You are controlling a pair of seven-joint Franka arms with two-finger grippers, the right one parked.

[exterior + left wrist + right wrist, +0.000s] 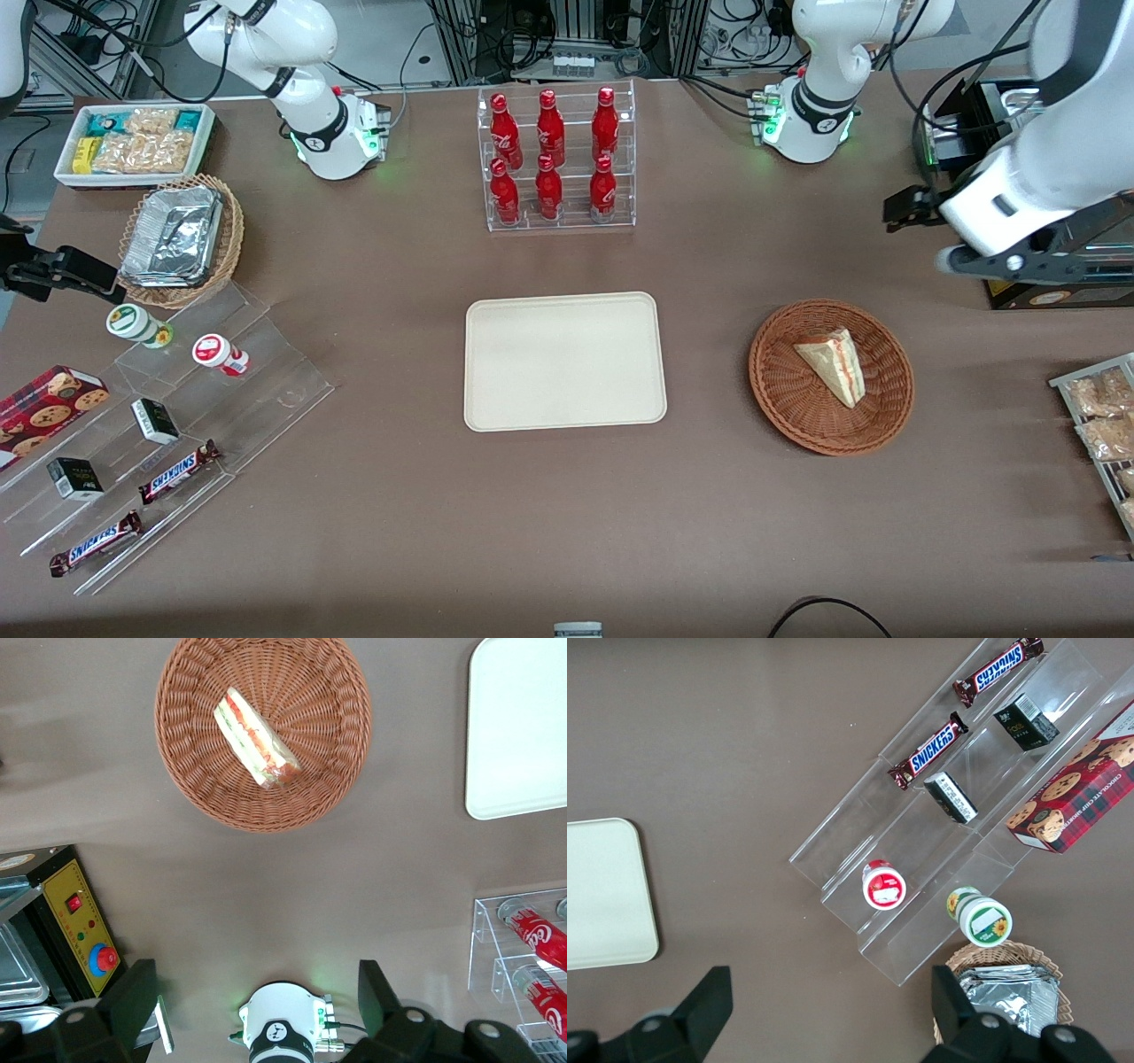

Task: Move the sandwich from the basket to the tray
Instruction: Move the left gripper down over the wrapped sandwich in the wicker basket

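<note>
From my station the brown table (567,532) fills the front view, and I place everything against the tray (564,361), which sits flat near the table's middle with nothing on it. Farther from the front camera than the tray stands a clear rack of red bottles (555,158), six in two tiers. Toward the parked arm's end of the table from the tray is a stepped clear display (168,425) carrying two Snickers bars (180,470), small dark boxes and two round-lidded cups (219,354), with a cookie box (49,403) at its edge. A tan wicker basket of foil containers (177,235) sits just past that display, and a white bin of snack packets (135,142) lies farther from the camera again.

Toward the working arm's end from the tray, well apart from it, is the basket (831,377). The sandwich (833,363) lies inside it, near the centre, its red and green filling showing along the cut edge in the wrist view (257,737).

My gripper (257,1005) hangs high above the table, farther from the front camera than the basket, well clear of the sandwich. Its two fingers (133,1001) stand wide apart, holding nothing.
</note>
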